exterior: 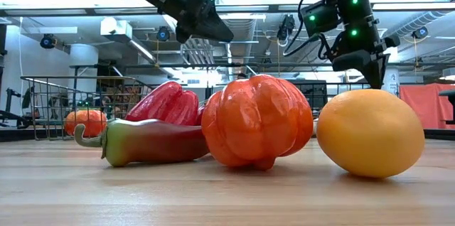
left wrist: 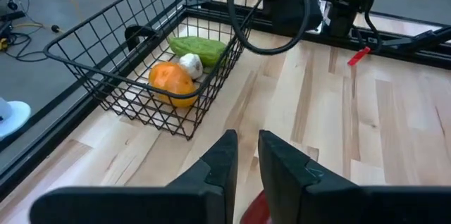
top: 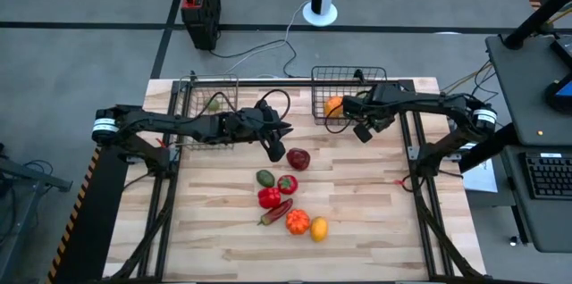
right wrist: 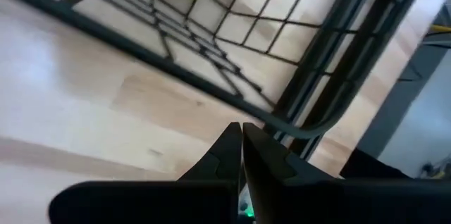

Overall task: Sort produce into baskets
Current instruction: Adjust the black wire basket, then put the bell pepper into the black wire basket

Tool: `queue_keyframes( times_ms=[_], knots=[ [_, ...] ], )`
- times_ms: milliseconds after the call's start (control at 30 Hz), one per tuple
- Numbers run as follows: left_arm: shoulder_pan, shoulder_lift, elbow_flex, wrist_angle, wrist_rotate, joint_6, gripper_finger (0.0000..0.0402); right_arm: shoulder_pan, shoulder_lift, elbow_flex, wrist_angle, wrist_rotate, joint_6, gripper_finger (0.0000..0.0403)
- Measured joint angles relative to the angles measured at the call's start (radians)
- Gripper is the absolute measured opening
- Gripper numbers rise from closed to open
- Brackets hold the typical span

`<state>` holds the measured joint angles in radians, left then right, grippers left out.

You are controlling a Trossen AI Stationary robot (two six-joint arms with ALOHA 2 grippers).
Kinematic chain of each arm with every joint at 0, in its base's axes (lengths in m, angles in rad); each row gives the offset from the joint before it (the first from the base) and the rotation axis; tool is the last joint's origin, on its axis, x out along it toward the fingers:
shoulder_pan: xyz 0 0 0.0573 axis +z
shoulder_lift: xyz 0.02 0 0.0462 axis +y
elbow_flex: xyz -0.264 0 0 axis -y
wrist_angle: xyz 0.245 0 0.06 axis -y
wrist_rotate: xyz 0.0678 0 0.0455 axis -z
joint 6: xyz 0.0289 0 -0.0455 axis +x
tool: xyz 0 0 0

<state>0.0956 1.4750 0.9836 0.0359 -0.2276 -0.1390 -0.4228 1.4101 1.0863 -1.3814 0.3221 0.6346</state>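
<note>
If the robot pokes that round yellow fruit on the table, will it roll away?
Probably yes. The yellow fruit is smooth and rounded and touches the table at a small spot. Its glossy skin may be slippery. The orange pumpkin beside it might stop it.

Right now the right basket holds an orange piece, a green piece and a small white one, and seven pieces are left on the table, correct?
Yes: the high view shows seven pieces on the table. The right basket contents are as you said.

Two black wire baskets [top: 207,105] [top: 347,92] at table's far edge: right one holds orange, green and small white pieces; left one a green piece, possibly more. Six loose pieces cluster mid-table [top: 288,202]; a dark red one [top: 298,158] lies apart.
</note>
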Motion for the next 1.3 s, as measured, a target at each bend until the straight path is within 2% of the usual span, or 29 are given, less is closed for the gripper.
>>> queue_keyframes(
  times_ms=[133,267,467,633,767,900,1033,1300],
  knots=[
    [-0.006,-0.001,0.0,-0.061,0.001,-0.027,0.0041,0.055,-0.032,0.0,0.001,-0.063,0.003,0.0009],
    [-0.03,-0.001,0.0,-0.17,0.001,-0.068,0.0041,0.168,-0.088,-0.002,0.041,-0.086,0.036,0.0009],
    [-0.116,-0.002,0.0,-0.298,0.024,-0.084,0.0041,0.356,-0.169,-0.033,0.265,-0.083,0.084,0.0009],
    [-0.185,-0.002,0.025,-0.41,0.036,-0.108,0.0041,0.485,-0.195,-0.074,0.503,-0.024,0.051,0.0009],
    [-0.228,-0.003,0.067,-0.539,0.036,-0.117,0.0041,0.561,-0.185,-0.093,0.624,0.011,0.046,0.0009],
    [-0.272,-0.003,0.131,-0.695,0.037,-0.176,0.0041,0.64,-0.163,-0.12,0.742,0.132,0.057,0.0009],
    [-0.329,-0.003,0.181,-0.788,0.036,-0.241,0.0041,0.68,-0.139,-0.138,0.823,0.176,0.022,0.0009],
    [-0.51,-0.004,0.158,-0.794,0.029,-0.373,0.0041,0.689,-0.132,-0.128,0.84,0.176,-0.015,0.0009]
  ],
)
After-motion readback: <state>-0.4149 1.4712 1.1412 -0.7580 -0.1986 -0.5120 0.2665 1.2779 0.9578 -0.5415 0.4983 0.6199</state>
